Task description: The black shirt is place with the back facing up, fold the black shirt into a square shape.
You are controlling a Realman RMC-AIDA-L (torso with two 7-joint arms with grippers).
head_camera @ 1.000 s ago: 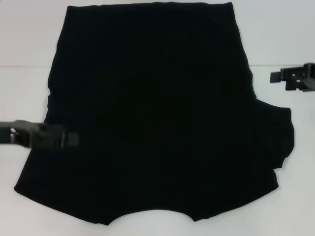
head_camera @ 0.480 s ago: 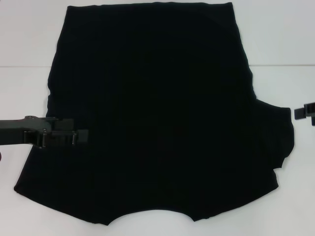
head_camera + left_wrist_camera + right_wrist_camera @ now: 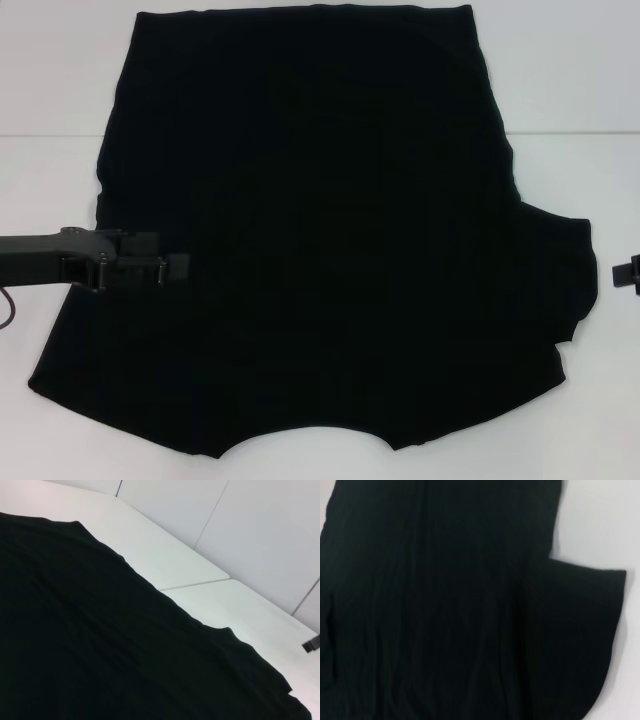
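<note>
Left hand (image 3: 175,268) over black shirt (image 3: 320,220), grip unclear

left arm (image 3: 35,255): dark grey boxy link, thin cable loop | left claw (image 3: 170,270): black, blocky, hinged | right claw (image 3: 627,273): black, edge only

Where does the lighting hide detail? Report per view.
Head view: even light, hardly any shadow on the white table; the plain black fabric shirt reads as flat dark mass, and the left gripper blends into it; right gripper sits off the shirt. Left wrist view: faint diagonal folds visible. Right wrist view: faint lengthwise creases show.
</note>
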